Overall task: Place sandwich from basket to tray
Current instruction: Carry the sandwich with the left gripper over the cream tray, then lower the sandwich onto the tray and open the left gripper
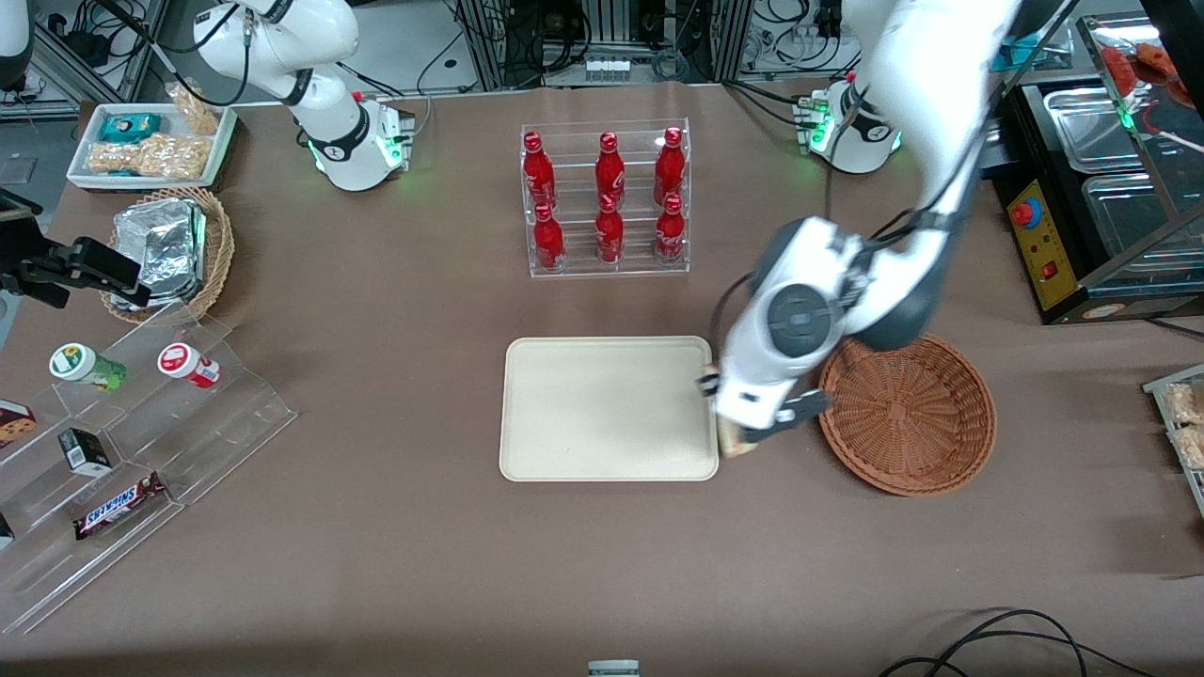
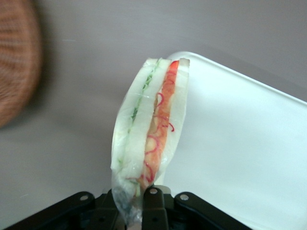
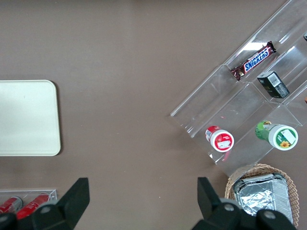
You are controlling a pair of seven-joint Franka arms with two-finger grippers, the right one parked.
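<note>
My left gripper (image 1: 743, 442) hangs over the table between the reddish-brown wicker basket (image 1: 908, 414) and the cream tray (image 1: 607, 409), right at the tray's edge. It is shut on the sandwich (image 2: 151, 129), a plastic-wrapped wedge of white bread with red-orange and green layers. In the front view only a pale bit of the sandwich (image 1: 738, 445) shows under the hand. In the left wrist view the gripper (image 2: 139, 206) pinches the wrap, with the tray (image 2: 240, 143) on one side and the blurred basket (image 2: 17, 62) on the other. The basket looks empty.
A clear rack of red bottles (image 1: 607, 197) stands farther from the front camera than the tray. Toward the parked arm's end are an acrylic stepped stand (image 1: 122, 442) with snacks, a tan basket of foil packets (image 1: 169, 249) and a white snack tray (image 1: 150, 141).
</note>
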